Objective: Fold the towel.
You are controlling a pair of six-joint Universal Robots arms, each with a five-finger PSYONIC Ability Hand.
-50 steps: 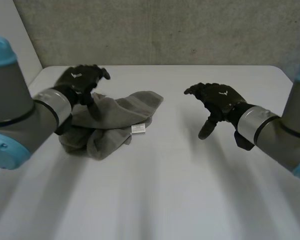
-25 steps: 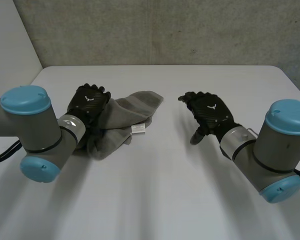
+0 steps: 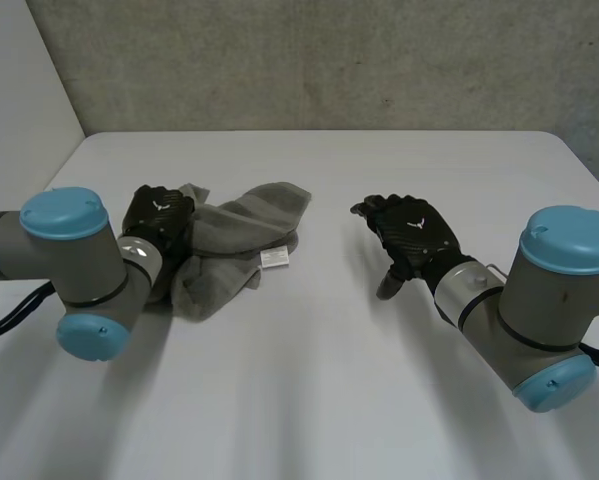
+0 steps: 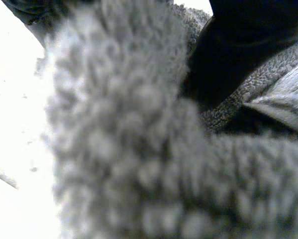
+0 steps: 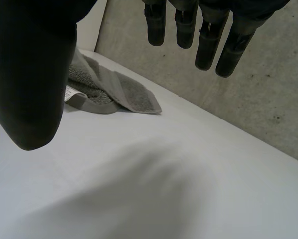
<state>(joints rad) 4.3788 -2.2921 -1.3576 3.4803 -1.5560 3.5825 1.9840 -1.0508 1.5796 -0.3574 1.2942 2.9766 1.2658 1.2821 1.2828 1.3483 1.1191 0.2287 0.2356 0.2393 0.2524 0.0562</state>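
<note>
A grey towel (image 3: 241, 228) lies crumpled on the white table (image 3: 319, 390), left of the middle, with a small white label (image 3: 275, 258) on its near edge. My left hand (image 3: 159, 216) sits at the towel's left end, fingers curled into the cloth. In the left wrist view, terry cloth (image 4: 124, 149) is bunched against the palm and a black finger (image 4: 238, 50) presses into it. My right hand (image 3: 411, 234) hovers open over bare table to the right of the towel, apart from it. Its thumb (image 5: 32, 74) and straight fingers (image 5: 208, 37) hold nothing; the towel (image 5: 114, 89) lies beyond the thumb.
A grey concrete wall (image 3: 329, 60) stands behind the table's far edge. A pale panel (image 3: 19, 100) rises at the back left. Bare table surface stretches in front of both arms.
My left hand has dropped onto the towel's left end and closed on it, drawing the cloth slightly left. The right hand has drifted a little nearer and stayed open.
</note>
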